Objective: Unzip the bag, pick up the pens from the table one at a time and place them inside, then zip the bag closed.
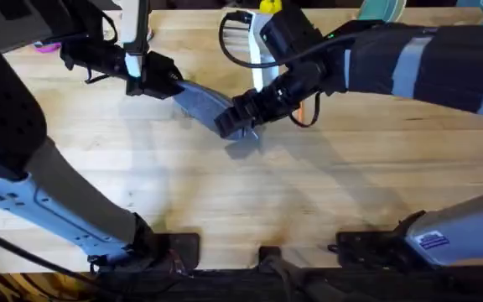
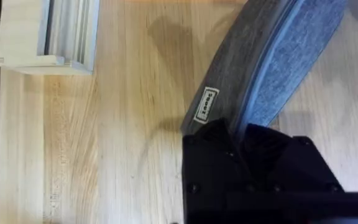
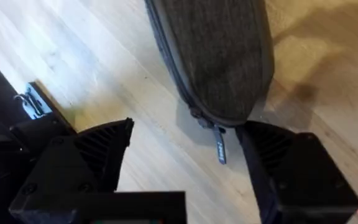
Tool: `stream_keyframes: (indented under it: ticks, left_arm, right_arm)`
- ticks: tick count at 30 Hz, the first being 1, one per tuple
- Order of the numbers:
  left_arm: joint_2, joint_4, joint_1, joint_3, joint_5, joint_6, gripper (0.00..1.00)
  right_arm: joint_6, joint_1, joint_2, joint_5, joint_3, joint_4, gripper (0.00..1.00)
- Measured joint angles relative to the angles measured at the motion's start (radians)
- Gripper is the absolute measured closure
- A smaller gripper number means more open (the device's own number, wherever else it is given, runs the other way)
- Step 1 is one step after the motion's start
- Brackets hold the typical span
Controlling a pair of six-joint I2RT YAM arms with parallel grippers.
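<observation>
The bag [image 1: 198, 101] is held up above the table [image 1: 325, 184], a little up and left of the middle, with its long side running from ten o'clock to four o'clock. The left gripper [image 1: 153, 80] is clamped on the bag's ten o'clock end, and in the left wrist view its fingers [image 2: 229, 149] pinch the grey cloth. The right gripper [image 1: 243, 117] sits at the four o'clock end with its fingers wide apart; in the right wrist view the zipper pull [image 3: 219, 149] hangs in the gap between them, not yet pinched. The pull is tiny and floppy, so I think the fingers could close on cloth or on nothing. If the left grip slips, the whole bag may slide instead of opening. An orange pen [image 1: 316, 102] peeks out at three o'clock from the right gripper, partly under that arm, with a black cable looping beside it. White trays [image 2: 48, 34] sit near the left gripper, apart from the bag.
</observation>
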Motion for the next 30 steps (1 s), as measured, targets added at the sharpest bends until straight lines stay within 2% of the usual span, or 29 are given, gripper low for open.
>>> stream_keyframes:
  ticks: [1, 5, 17, 20, 22, 30]
  left_arm:
    - [0.000, 0.000, 0.000, 0.000, 0.000, 0.000, 0.958]
    - [0.000, 0.000, 0.000, 0.000, 0.000, 0.000, 0.958]
    - [0.000, 0.000, 0.000, 0.000, 0.000, 0.000, 0.958]
    - [0.000, 0.000, 0.000, 0.000, 0.000, 0.000, 0.958]
    - [0.000, 0.000, 0.000, 0.000, 0.000, 0.000, 0.958]
    - [0.000, 0.000, 0.000, 0.000, 0.000, 0.000, 0.958]
  right_arm:
    - [0.000, 0.000, 0.000, 0.000, 0.000, 0.000, 0.062]
    - [0.002, -0.001, 0.000, 0.004, -0.001, 0.000, 0.323]
    - [0.001, -0.001, 0.000, 0.003, -0.002, 0.000, 0.745]
    - [0.001, -0.001, 0.000, 0.004, -0.002, 0.000, 0.930]
    - [0.002, -0.001, 0.000, 0.004, -0.002, 0.000, 0.963]
    - [0.002, -0.001, 0.000, 0.004, -0.002, -0.001, 0.968]
